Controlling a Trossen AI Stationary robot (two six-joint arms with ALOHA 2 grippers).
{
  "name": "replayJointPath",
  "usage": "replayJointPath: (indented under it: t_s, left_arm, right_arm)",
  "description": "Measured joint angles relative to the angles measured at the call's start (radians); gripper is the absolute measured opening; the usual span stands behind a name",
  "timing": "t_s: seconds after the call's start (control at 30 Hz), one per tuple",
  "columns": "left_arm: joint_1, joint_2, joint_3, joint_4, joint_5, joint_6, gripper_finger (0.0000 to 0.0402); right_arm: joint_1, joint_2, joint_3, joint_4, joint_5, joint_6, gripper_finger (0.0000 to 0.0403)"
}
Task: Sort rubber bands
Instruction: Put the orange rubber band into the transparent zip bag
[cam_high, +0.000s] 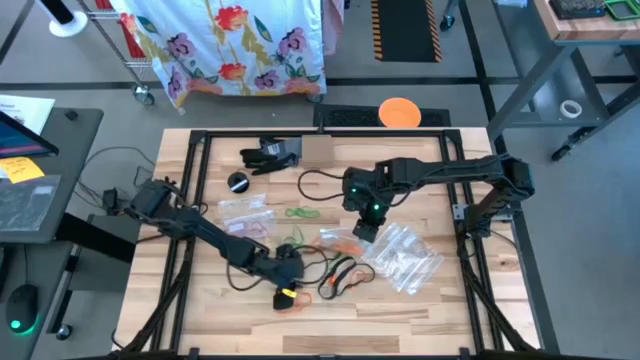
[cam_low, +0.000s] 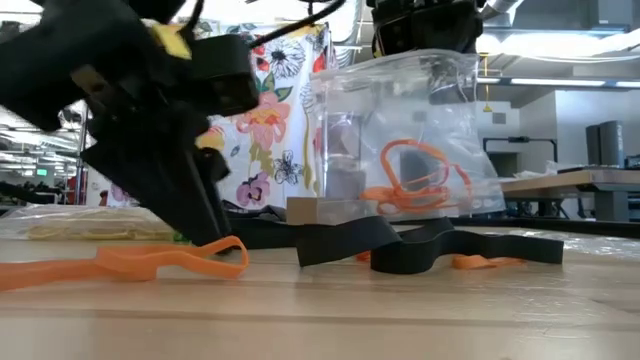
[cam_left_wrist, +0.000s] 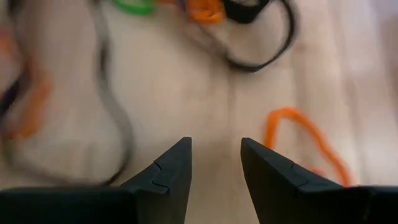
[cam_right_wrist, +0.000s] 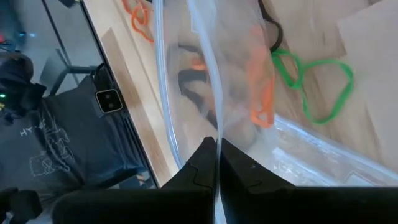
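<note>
Orange rubber band (cam_low: 170, 262) flat on table, long axis left-right.

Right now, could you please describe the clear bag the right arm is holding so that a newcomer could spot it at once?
Start at the right gripper above the table's middle. From its shut fingers hangs a clear zip bag, lifted upright, with orange rubber bands inside. The other clear bags lie flat on the wood.

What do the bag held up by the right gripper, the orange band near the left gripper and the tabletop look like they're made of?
Bag: thin clear plastic, glossy and see-through, creased. Orange band: looks like matte rubber, lying in a limp loop. Tabletop: pale wood planks with visible grain, likely unvarnished.
</note>
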Motion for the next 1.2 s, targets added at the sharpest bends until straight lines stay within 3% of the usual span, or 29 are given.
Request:
replayJointPath:
  t_s: [0.17,0.33,0.63,0.93,1.2]
  left_arm:
    - [0.012,0.047,0.051,0.003,0.097,0.038,0.0132]
    - [0.011,0.049,0.057,0.007,0.119,0.075,0.0132]
    - [0.031,0.04,0.112,-0.159,0.034,0.102,0.0132]
    - [0.002,0.041,0.244,-0.328,0.05,0.19,0.0132]
    - [-0.026,0.042,0.255,-0.328,0.05,0.184,0.0132]
  right_arm:
    - [-0.001,0.0,0.0,-0.001,0.0,0.0,0.0005]
    - [-0.001,0.0,0.0,-0.004,0.001,0.0,0.0005]
    - [0.0,0.0,0.0,-0.004,0.004,0.0,0.0005]
    - [0.013,0.0,0.0,-0.004,0.005,0.0,0.0005]
    - [0.033,0.0,0.0,-0.004,0.004,0.0,0.0005]
